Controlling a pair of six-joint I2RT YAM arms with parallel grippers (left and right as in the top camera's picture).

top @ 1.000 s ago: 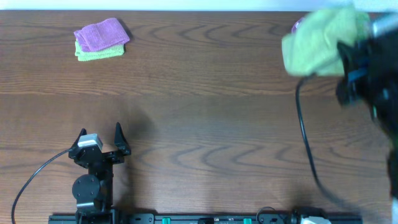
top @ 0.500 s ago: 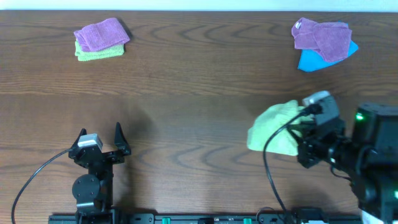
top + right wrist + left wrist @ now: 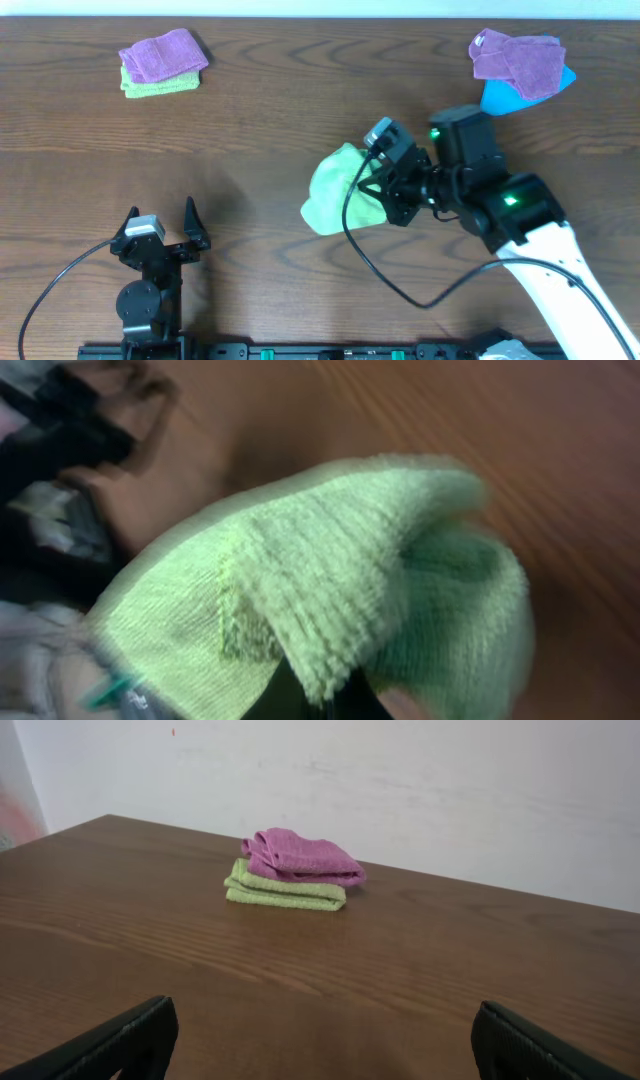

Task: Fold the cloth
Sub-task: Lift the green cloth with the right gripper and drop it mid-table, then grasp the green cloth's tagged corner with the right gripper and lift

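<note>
Moved from the upper right of the overhead frame to just right of centre: the cloth [image 3: 335, 190], bunched in the right gripper [image 3: 372, 188] clamped on it, not yet spread flat for folding; left gripper [image 3: 160, 220] at lower left, jaws wide apart, holding nothing.

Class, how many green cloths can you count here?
2. The cloth is bunched in the right gripper near mid-table; a paler green towel lies folded far left under a purple towel. Piles could hide more.
</note>
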